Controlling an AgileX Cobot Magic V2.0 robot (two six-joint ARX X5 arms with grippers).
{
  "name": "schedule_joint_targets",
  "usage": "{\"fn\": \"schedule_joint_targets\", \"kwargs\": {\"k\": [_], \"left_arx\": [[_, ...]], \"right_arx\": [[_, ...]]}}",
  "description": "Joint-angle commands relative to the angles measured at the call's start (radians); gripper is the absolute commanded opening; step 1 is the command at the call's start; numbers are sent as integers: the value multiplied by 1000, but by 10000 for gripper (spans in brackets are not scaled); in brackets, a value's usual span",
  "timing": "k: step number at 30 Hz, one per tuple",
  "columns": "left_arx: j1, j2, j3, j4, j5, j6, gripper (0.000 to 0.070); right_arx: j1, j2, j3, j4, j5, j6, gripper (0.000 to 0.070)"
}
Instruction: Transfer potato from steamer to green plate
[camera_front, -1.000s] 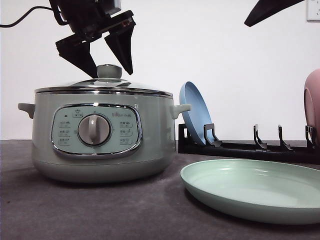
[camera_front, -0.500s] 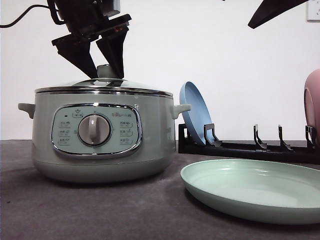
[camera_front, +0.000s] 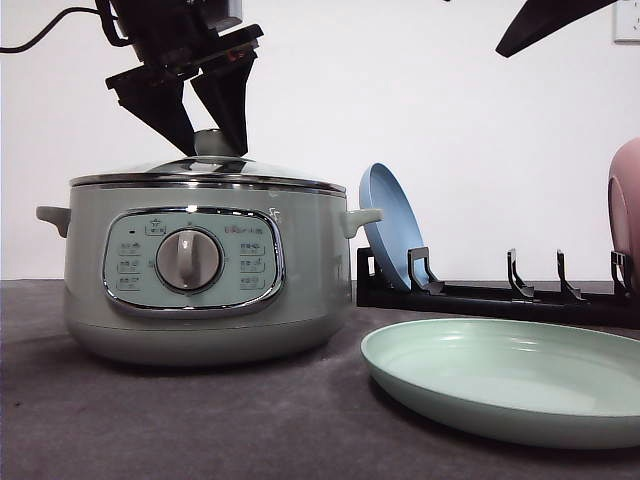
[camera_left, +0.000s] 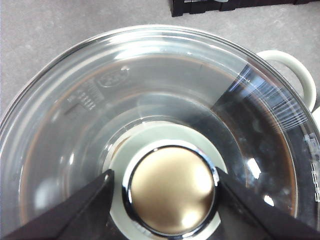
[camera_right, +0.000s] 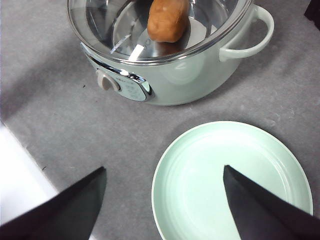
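Cut off and obscured parts

The orange-brown oval potato (camera_right: 167, 20) is cropped at its top; the pink plate (camera_front: 626, 215) at far right and wide pale mint-green plate (camera_front: 520, 385) run off frame.

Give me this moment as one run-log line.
left gripper: open, fingers astride lid knob | lid: on steamer | potato: inside | green plate: bare | right gripper: open above plate

The steamer (camera_front: 205, 270) carries small printed labels and icons around its dial (camera_front: 188, 259) on the front panel, too small to read. Its glass lid (camera_left: 150, 100) bears an embossed oval mark and several lines of raised lettering, none of them legible.
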Motion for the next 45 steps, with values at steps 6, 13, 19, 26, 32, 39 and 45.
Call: {"fn": "schedule_joint_targets", "kwargs": {"k": [6, 13, 19, 26, 32, 39, 45], "left_arx": [[-4, 12, 18, -35, 0, -15, 368], [-5, 12, 18, -45, 1, -21, 163], [-5, 12, 18, -47, 1, -21, 0], [-3, -5, 18, -36, 1, -21, 0], [3, -67, 19, 0, 1, -25, 0], [21, -155, 19, 12, 1, -28, 0], [70, -237, 19, 1, -42, -27, 0]], "right_arx": [[5, 7, 18, 7, 1, -11, 463], [5, 7, 18, 10, 1, -11, 463], [5, 7, 18, 11, 1, -11, 463], [5, 7, 18, 13, 1, -11, 463], [5, 7, 18, 13, 1, -11, 463], [5, 7, 18, 15, 1, -11, 463], [5, 7, 18, 21, 0, -9, 463]]}}
